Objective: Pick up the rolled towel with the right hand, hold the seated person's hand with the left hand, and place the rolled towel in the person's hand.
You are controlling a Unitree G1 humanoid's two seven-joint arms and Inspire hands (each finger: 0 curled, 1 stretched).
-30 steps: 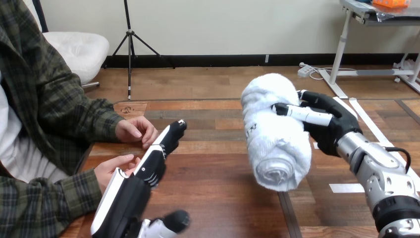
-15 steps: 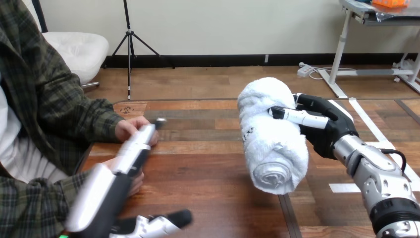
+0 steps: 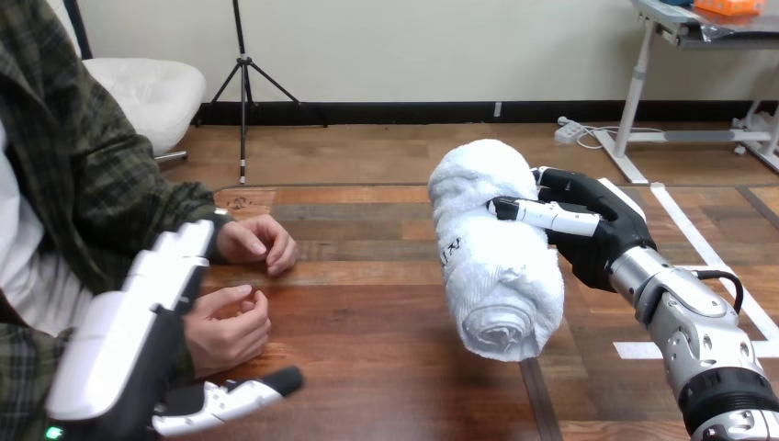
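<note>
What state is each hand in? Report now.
Left hand: open, alongside the person's near hand.
Right hand: shut on the towel, held aloft.

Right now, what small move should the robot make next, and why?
Probably ease the left robot hand under the person's nearer hand and curl round it: its fingers lie straight beside that hand, not gripping. The right robot hand holds the rolled towel above the table.
</note>
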